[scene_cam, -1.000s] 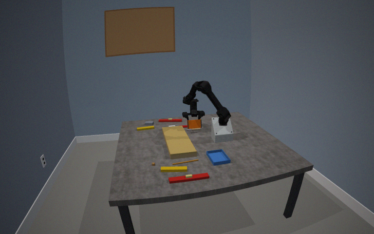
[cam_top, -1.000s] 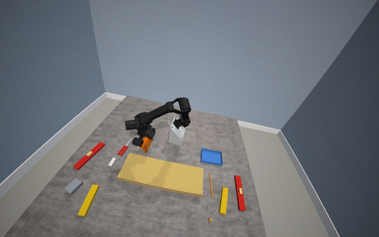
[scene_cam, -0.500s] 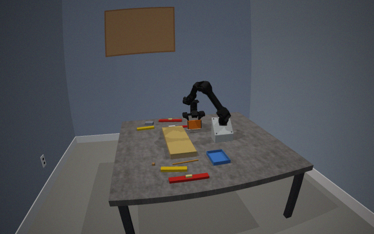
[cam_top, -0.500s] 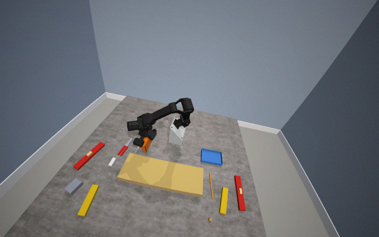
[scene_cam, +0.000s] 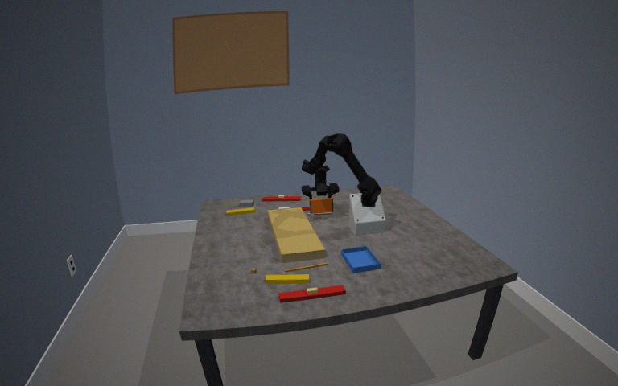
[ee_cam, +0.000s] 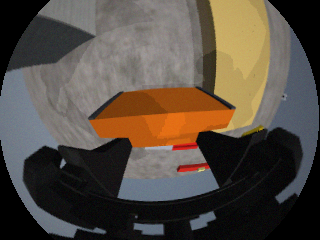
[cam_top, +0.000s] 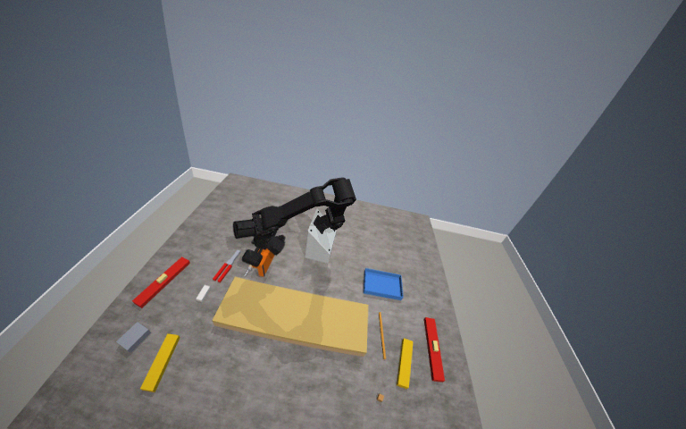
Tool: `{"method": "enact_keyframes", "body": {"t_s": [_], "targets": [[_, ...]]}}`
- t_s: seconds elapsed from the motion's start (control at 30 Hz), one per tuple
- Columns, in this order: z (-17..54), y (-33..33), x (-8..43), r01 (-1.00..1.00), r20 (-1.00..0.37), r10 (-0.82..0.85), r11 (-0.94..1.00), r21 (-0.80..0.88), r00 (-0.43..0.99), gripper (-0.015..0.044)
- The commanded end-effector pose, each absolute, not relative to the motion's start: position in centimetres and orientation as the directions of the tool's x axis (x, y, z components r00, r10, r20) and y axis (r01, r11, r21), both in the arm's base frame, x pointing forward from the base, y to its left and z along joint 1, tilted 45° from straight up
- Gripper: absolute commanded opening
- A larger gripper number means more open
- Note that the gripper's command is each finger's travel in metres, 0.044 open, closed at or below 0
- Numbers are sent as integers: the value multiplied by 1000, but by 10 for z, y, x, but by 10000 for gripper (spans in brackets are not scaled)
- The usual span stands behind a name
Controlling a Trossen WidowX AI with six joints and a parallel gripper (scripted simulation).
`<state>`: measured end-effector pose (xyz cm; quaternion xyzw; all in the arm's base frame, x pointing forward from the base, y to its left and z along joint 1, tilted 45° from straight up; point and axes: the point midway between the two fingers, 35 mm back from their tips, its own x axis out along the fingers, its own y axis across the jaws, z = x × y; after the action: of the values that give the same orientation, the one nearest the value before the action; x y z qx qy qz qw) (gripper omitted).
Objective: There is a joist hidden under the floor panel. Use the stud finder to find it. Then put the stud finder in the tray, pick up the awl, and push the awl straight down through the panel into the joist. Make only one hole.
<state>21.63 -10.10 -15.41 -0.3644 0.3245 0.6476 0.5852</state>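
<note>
Fingers (cam_top: 264, 251) (scene_cam: 320, 198) clamped on orange stud finder (cam_top: 264, 261) (scene_cam: 321, 206) (ee_cam: 162, 122), beside panel (cam_top: 293, 319) (scene_cam: 296, 232) (ee_cam: 240, 65), robot-base side. Prob. stiff, light, maybe slick; grip opp. sides, mid-body, w/ sensing face kept free.

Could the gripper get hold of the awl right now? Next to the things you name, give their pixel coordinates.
Probably not: the gripper (cam_top: 263, 254) (scene_cam: 321, 199) (ee_cam: 163, 132) is shut on the orange stud finder (cam_top: 264, 262) (scene_cam: 321, 206) (ee_cam: 162, 122), so its fingers are taken. The blue tray (cam_top: 384, 296) (scene_cam: 367, 269) has room for it, which would likely free them first.
</note>
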Motion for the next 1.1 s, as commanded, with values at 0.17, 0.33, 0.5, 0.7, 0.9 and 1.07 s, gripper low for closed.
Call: {"method": "enact_keyframes", "body": {"t_s": [0.17, 0.33, 0.5, 0.7, 0.9, 1.07], "targets": [[-153, -101, 217, -995, -881, 471, -104, -5, -45, 0], [-152, -100, 217, -995, -894, 445, -105, -4, -43, 0], [-152, -99, 217, -995, -907, 419, -104, -4, -40, 0], [-152, -99, 217, -995, -921, 387, -102, -5, -35, 0], [-151, -98, 217, -995, -931, 363, -101, -7, -31, 0], [-151, -97, 216, -995, -940, 339, -102, -4, -31, 0]]}}
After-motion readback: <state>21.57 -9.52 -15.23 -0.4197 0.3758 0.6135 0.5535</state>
